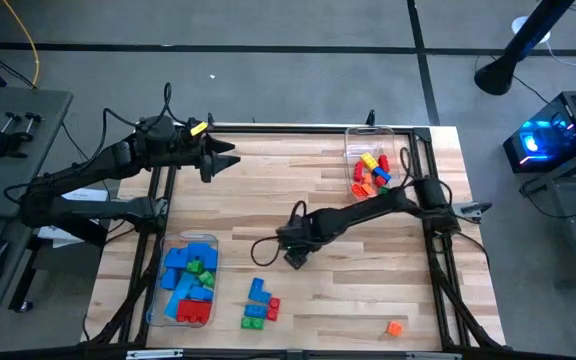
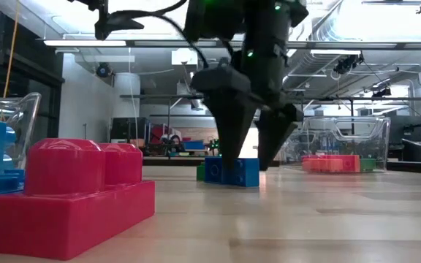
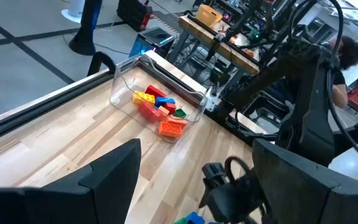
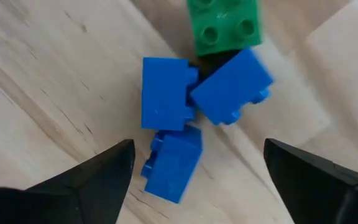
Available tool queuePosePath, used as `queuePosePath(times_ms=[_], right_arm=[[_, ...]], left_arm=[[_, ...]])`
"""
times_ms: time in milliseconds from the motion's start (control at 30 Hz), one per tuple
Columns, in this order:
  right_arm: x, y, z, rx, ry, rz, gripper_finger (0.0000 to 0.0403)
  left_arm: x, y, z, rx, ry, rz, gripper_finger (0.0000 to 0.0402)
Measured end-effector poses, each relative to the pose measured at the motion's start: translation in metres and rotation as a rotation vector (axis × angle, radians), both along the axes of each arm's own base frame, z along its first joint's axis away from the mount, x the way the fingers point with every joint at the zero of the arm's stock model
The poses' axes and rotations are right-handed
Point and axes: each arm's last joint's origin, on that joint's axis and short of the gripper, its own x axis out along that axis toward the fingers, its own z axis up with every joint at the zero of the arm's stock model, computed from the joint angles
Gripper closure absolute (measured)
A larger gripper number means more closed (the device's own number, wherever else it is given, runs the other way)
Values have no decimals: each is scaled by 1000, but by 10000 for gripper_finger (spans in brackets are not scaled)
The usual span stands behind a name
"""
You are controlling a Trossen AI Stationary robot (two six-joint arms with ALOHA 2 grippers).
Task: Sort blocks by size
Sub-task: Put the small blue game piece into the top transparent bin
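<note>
On the wooden table (image 1: 268,190), the clear tub (image 1: 183,280) near the left front corner holds large blocks (image 1: 190,275), the right gripper (image 1: 296,256) hangs with fingers spread over loose blue and green blocks (image 4: 179,118) near the middle, and the left gripper (image 1: 218,160) waits, jaws apart, near the back left corner.

A wooden table (image 1: 268,190) carries two tubs (image 1: 370,140) and loose blocks (image 1: 260,303).
</note>
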Motion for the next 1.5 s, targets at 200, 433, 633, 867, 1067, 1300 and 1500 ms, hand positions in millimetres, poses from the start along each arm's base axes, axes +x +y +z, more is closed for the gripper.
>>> queuePosePath(times_ms=[200, 433, 633, 867, 1067, 1300, 1500], right_arm=[[2, 2, -14, 48, 59, -32, 122], [-6, 0, 2, -25, 75, 8, 308], [-37, -29, 62, -187, 112, 31, 381], [-107, -94, 130, -412, 177, -153, 397], [-152, -136, 133, -282, 62, -286, 399], [-131, -117, 116, 22, -428, -232, 372], [-89, -53, 94, 131, -626, 41, 278]], left_arm=[[-1, 0, -3, -13, 31, 0, 108], [-1, 0, -3, -14, 34, 0, 108], [-1, 0, -3, -13, 32, 0, 108], [-1, 0, -3, -42, 25, 10, 108], [-1, -1, -3, -63, 20, 14, 108], [0, -2, -3, -70, 19, 10, 108], [0, -2, -3, -60, 22, 7, 108]])
